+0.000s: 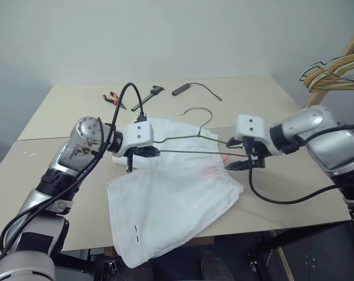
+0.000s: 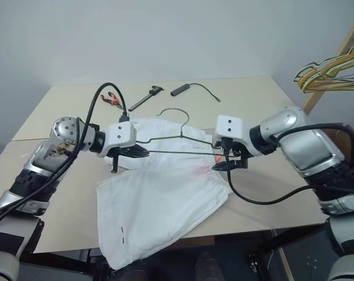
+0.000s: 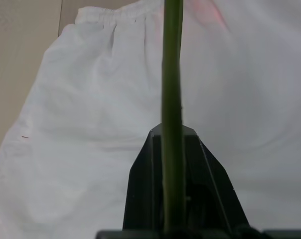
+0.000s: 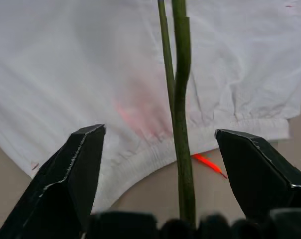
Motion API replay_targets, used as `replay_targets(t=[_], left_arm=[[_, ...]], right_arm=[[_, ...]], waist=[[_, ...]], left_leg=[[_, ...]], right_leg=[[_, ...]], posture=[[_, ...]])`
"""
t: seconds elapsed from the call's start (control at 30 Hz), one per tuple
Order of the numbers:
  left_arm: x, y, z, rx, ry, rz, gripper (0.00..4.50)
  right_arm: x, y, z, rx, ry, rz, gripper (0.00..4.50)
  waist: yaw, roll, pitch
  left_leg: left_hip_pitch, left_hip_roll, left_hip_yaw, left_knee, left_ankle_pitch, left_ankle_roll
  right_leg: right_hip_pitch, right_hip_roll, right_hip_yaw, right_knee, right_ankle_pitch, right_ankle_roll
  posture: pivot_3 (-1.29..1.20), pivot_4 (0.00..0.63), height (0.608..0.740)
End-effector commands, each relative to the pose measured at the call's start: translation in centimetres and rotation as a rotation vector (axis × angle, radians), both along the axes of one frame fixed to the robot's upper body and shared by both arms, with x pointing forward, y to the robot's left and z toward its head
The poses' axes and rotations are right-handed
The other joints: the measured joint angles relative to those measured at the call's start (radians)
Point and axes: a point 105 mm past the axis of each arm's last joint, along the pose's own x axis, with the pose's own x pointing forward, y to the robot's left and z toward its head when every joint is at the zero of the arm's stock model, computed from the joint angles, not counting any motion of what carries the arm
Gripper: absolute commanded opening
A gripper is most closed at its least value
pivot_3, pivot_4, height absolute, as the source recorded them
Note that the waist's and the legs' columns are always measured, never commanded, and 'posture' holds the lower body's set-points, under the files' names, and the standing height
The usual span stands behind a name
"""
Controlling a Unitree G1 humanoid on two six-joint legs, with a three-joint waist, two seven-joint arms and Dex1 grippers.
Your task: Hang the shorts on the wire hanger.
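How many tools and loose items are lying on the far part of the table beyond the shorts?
3: orange-handled pliers farthest left, a dark caliper-like tool beside them, and a dark stick with a cable to the right. The arms may hide more.

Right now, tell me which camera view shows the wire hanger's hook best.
The right eye view: the wire hanger appears whole there, with its curved hook raised over the shorts. The left eye view shows much the same. Both wrist views catch just a stretch of green wire, no hook.
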Motion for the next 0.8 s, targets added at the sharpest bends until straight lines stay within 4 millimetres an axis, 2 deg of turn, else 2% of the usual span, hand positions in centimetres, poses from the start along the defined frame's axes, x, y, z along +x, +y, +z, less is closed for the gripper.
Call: replay_targets(t=[0.03, 0.07, 0.1, 0.33, 0.57, 0.7, 0.8], left_arm=[[-0.1, -0.4, 1.7, -0.048, -0.041, -0.015, 0.0], [-0.1, -0.4, 1.7, -0.048, -0.042, -0.016, 0.0], [-0.1, -0.4, 1.7, -0.048, -0.042, -0.016, 0.0], [-0.2, -0.4, 1.3, -0.032, -0.034, -0.028, 0.0], [-0.5, -0.9, 0.9, -0.032, -0.03, -0.075, 0.0], [-0.4, -0.7, 1.5, -0.115, -0.047, -0.098, 1.05], [1.1, 0.5, 2.2, -0.175, -0.104, -0.023, 1.98]], right_arm=[[0.8, -0.3, 0.5, -0.027, -0.037, -0.016, 2.99], [0.9, -0.3, 0.4, -0.029, -0.035, -0.017, 2.54], [1.0, -0.3, 0.4, -0.028, -0.035, -0.019, 2.34], [0.9, -0.1, 1.2, -0.008, -0.045, -0.001, 0.04], [-0.6, 0.3, 0.9, 0.008, -0.027, 0.057, 0.04], [-2.0, -0.1, 0.3, 0.048, 0.009, 0.069, 0.0], [-3.1, -0.8, -0.2, 0.08, 0.048, 0.046, 0.0]], waist=[[0.0, 0.0, 0.0], [-0.001, 0.0, 0.0], [-0.001, 0.0, 0.0], [-0.004, 0.0, 0.0], [-0.004, 0.0, -0.001], [-0.003, 0.0, -0.001], [-0.003, 0.0, -0.001]], left_leg=[[0.0, 0.0, 0.0, 0.0, 0.0, 0.0], [0.0, 0.0, 0.0, 0.0, 0.0, 0.0], [-0.001, 0.0, 0.0, 0.0, 0.0, 0.0], [-0.005, 0.0, 0.0, 0.001, 0.0, 0.0], [-0.005, 0.0, 0.0, 0.001, 0.0, -0.001], [-0.005, 0.0, -0.001, 0.001, 0.0, -0.001], [-0.006, 0.0, -0.001, 0.002, 0.0, 0.0]], right_leg=[[0.0, 0.0, 0.0, 0.0, 0.0, 0.0], [-0.001, 0.0, 0.0, 0.002, 0.0, 0.0], [-0.001, 0.0, 0.0, 0.004, 0.0, 0.0], [-0.004, 0.0, 0.0, 0.005, 0.0, 0.0], [-0.004, 0.0, 0.0, 0.005, 0.0, 0.0], [-0.004, 0.0, -0.001, 0.005, 0.0, 0.0], [-0.004, 0.0, -0.001, 0.005, 0.0, 0.0]], posture=[[-0.07, 0.02, 0.74], [-0.07, 0.019, 0.74], [-0.07, 0.018, 0.74], [-0.08, 0.011, 0.74], [-0.09, 0.01, 0.74], [-0.09, 0.015, 0.74], [-0.1, 0.02, 0.74]])
